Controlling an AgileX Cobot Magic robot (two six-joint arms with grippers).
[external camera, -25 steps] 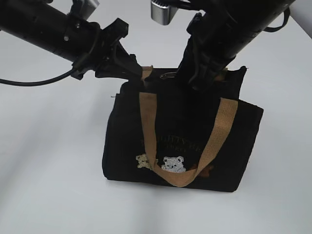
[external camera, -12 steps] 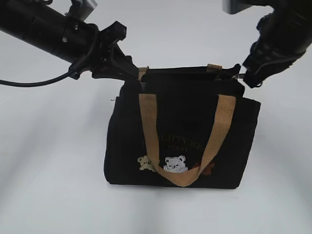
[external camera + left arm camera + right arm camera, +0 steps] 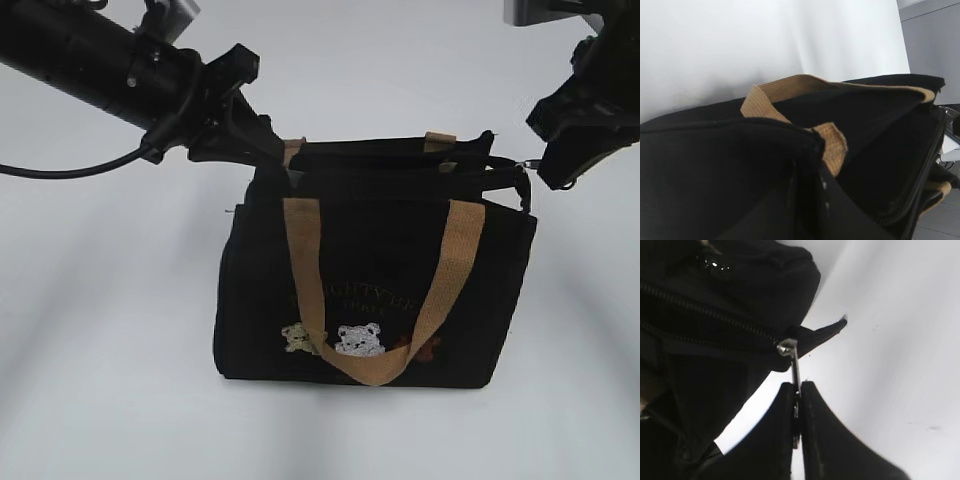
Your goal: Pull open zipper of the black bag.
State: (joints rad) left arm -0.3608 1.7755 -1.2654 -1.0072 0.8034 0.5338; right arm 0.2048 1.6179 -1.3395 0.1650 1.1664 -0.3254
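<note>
Pinching the pull tab (image 3: pixel 795 371) in my right gripper (image 3: pixel 797 405), I have the zipper (image 3: pixel 710 315) run to the black bag (image 3: pixel 375 290)'s far end, mouth gaping; my left gripper (image 3: pixel 262 140) clamps the opposite corner, little remains

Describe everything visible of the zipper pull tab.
The pull tab is a slim, silvery-grey metal strip hanging from its slider at the far right end of the black bag, where the two rows of teeth meet. Its free end is pinched between the shut fingers of the right claw, drawn taut away from the bag.
</note>
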